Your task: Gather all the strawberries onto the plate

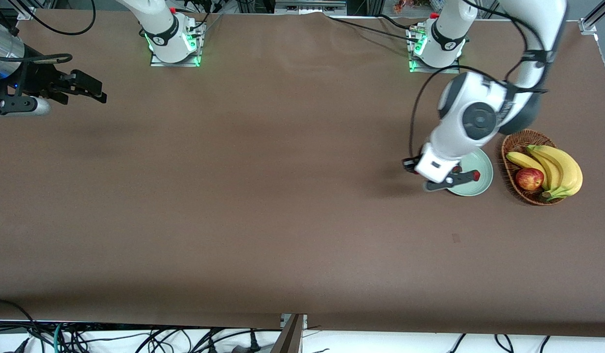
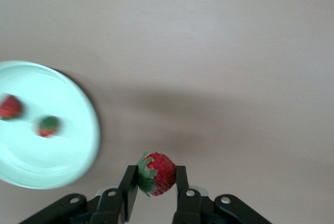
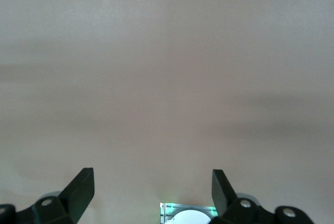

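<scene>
Pale mint-green round plate (image 2: 78, 151), holding two small red strawberries (image 2: 48, 126), sits beside left gripper (image 2: 155, 182) pinching the third strawberry (image 2: 156, 173) over bare table; premature release risks missing it; right gripper (image 3: 152, 182) waits, spread.

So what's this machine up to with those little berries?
The left end effector is shut on a strawberry, holding it over the table beside the mint-green plate. Two other strawberries already lie in that plate. The right end effector waits open over the right arm's end of the table. A wicker basket holds bananas and an apple.
</scene>
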Robot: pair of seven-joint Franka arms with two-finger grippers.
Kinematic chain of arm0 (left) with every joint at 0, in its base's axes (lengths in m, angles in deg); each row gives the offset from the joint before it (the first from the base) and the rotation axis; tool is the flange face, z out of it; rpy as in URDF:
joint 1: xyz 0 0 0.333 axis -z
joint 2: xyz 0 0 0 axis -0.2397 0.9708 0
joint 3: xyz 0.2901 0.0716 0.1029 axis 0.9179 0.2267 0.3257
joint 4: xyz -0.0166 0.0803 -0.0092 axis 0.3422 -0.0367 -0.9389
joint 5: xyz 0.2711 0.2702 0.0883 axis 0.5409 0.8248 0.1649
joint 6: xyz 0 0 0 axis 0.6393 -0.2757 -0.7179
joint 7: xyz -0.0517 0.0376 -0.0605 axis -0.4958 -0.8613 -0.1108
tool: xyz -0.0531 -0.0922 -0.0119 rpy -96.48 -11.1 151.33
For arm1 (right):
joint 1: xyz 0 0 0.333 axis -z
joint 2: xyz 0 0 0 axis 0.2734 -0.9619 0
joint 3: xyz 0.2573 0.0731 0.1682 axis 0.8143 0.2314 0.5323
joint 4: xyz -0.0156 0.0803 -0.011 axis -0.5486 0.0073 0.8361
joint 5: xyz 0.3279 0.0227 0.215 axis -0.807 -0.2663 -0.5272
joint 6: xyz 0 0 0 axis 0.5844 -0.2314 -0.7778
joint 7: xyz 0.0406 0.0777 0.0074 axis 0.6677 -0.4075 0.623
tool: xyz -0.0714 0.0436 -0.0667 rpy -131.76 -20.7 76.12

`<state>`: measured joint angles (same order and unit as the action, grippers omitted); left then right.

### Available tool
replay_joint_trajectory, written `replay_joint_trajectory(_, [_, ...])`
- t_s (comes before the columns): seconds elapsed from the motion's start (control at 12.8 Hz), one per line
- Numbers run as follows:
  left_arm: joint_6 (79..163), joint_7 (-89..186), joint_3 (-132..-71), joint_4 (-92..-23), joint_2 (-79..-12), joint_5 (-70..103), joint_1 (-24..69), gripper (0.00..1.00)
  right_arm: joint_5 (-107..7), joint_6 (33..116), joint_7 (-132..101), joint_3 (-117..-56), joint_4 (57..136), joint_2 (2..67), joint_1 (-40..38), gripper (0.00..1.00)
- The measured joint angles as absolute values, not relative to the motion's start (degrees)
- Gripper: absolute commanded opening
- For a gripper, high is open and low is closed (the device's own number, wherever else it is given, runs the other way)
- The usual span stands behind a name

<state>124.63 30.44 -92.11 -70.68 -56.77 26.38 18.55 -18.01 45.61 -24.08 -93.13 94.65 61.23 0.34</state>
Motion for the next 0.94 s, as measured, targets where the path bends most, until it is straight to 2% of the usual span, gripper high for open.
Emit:
replay_joint_trajectory(0.23, [125.20, 43.98, -84.59, -74.14, -56.88, 26.27, 18.45, 0.15, -17.06, 46.26, -24.07, -93.02, 94.30, 61.19, 0.36, 1.00])
replay_joint_trajectory(0.39, [131.23, 48.29, -82.10, -78.66, -56.75, 26.26, 18.33, 0.15, -17.06, 46.43, -24.07, -92.92, 93.63, 61.06, 0.36, 0.99])
replay_joint_trajectory(0.62, [142.16, 49.80, -81.62, -86.92, -55.32, 26.25, 18.34, 0.17, -17.02, 46.40, -24.07, -92.82, 91.85, 60.18, 0.50, 1.00])
replay_joint_trajectory(0.7, [143.80, 49.84, -81.62, -88.15, -54.63, 26.25, 18.35, 0.32, -17.00, 46.40, -24.07, -92.83, 91.51, 59.93, 0.68, 1.00])
replay_joint_trajectory(0.78, [144.41, 49.87, -81.63, -88.60, -54.12, 26.25, 18.35, 0.89, -16.81, 46.43, -24.07, -92.83, 91.38, 59.80, 0.86, 1.00])
replay_joint_trajectory(0.86, [144.53, 49.99, -81.63, -88.62, -53.89, 26.25, 18.35, 1.00, -16.10, 46.44, -24.07, -92.84, 91.33, 59.74, 0.94, 1.00])
replay_joint_trajectory(0.94, [144.57, 50.31, -81.63, -88.55, -53.91, 26.25, 18.36, 1.00, -15.10, 46.44, -24.06, -92.84, 91.29, 59.73, 0.96, 1.00])
